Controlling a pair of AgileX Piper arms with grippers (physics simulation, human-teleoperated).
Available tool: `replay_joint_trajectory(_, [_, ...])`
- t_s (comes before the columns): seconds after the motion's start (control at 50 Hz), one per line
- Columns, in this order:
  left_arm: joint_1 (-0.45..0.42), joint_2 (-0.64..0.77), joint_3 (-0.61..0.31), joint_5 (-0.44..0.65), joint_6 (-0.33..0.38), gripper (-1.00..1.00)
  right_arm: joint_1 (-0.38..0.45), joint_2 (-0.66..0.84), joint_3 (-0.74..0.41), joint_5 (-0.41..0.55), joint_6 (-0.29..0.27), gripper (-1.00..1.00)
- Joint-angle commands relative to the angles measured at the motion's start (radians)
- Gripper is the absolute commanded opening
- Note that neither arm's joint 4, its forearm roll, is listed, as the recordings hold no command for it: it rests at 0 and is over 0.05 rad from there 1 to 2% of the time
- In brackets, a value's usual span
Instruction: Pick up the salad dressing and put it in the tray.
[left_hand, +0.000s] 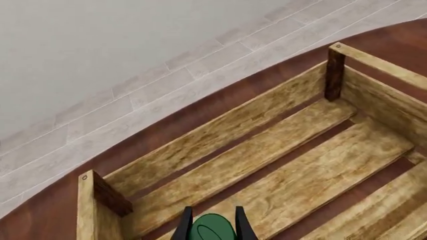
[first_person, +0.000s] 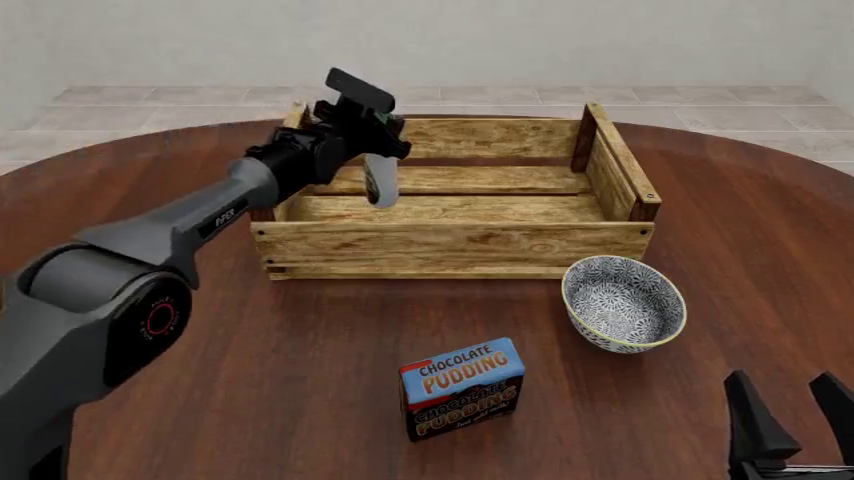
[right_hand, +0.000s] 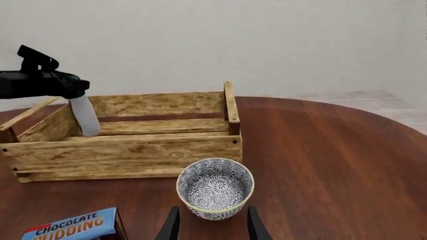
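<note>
over at twelve o'clock on the table (first_person: 747, 250) sits the tray (first_person: 454, 245), and you're on the placing step: your left arm hangs the salad dressing (first_person: 382, 180) over the tray's ten o'clock corner, cap up, body dipping below the rim line but, by my read, not yet on the slats. your left gripper (first_person: 384, 143) is clamped on the green cap (left_hand: 212, 229), jaws snug either side. next you'll want a straight descent, keeping off the near left wall, then let go once the base rests. bowl (first_person: 623, 302) and pudding box (first_person: 462, 388) are well apart, out of play. your right gripper (right_hand: 210, 225) idles at five o'clock, jaws apart, holding nothing.
</note>
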Motion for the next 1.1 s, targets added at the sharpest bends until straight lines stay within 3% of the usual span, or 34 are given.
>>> replay_joint_trajectory(0.02, [0.005,0.048,-0.075,0.023,0.04,-1.0,-0.003,-0.004,-0.001,0.003,0.008,1.0])
replay_joint_trajectory(0.6, [0.021,0.183,-0.245,0.115,0.028,-1.0,0.001,-0.01,0.0,0.005,0.017,1.0])
replay_joint_trajectory(1.1, [0.036,0.259,-0.309,0.145,0.005,-1.0,0.002,-0.01,0.001,0.004,0.021,1.0])
